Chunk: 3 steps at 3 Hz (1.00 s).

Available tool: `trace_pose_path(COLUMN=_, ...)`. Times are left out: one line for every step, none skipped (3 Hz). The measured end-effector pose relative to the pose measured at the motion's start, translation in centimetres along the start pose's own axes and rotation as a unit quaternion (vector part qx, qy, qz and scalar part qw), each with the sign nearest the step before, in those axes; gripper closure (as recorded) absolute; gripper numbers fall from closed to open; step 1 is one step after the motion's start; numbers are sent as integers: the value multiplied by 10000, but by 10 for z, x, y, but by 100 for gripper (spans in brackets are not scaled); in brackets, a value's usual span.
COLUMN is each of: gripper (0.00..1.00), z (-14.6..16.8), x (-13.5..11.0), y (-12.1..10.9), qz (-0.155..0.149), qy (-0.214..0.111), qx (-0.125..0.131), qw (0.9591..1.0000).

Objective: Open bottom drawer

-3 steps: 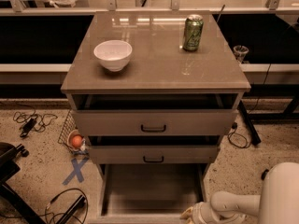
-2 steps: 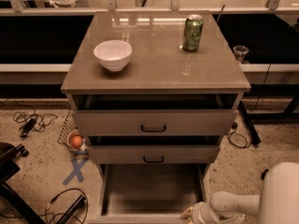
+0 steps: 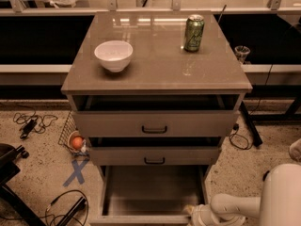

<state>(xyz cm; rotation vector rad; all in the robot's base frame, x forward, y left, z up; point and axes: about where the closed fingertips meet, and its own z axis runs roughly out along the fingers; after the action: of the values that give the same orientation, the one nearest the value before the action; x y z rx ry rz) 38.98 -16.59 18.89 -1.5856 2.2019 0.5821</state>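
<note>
- The bottom drawer [image 3: 150,189] is sitting at the foot of the cabinet [image 3: 155,74], reaching well out past the two fronts above it. Its grey floor is showing bare, and its handle isn't showing from this angle.
- The gripper [image 3: 196,214] is hanging low at the drawer's front right corner. It's touching the front panel or sitting just beside it; I can't separate the two.
- Claw state: cannot tell, since the wrist is blocking the view.
- My read is that it's sitting there because the handle is on that front panel. Going by the extension, the pull is looking mostly done.
- The arm [image 3: 235,205] is coming in from the lower right, with the robot body [image 3: 282,197] sitting just beside the drawer's right side. That's looking like the tightest margin.
- The middle drawer [image 3: 155,155] and top drawer [image 3: 155,124] are both standing slightly out, each showing a dark gap above it. They're overhanging only the rear of the bottom drawer, so they aren't crossing the pull line.
- The bowl [image 3: 113,54] and the can [image 3: 194,33] are resting on top, well apart and back from the front edge. A low pull isn't likely to be disturbing them.
- The near edge of the drawer is running into the frame bottom, so I can't judge the remaining travel.
- On the left floor, a tape cross [image 3: 76,172] and cables [image 3: 28,124] are lying about, and an orange ball [image 3: 76,141] is sitting beside the cabinet. All of it is lying off the drawer's path.
</note>
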Motion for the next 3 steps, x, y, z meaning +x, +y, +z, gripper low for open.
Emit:
trace_pose_path(gripper=0, z=-3, x=-1, y=-1, qz=-6, qy=18, qx=16, qw=10000)
trace_pose_path(gripper=0, z=-28, x=-12, y=-8, qz=-61, qy=184, qx=178, qw=9997)
trace_pose_path(gripper=18, z=-65, x=-32, y=-26, qz=-199, qy=546, qx=378, qw=9976)
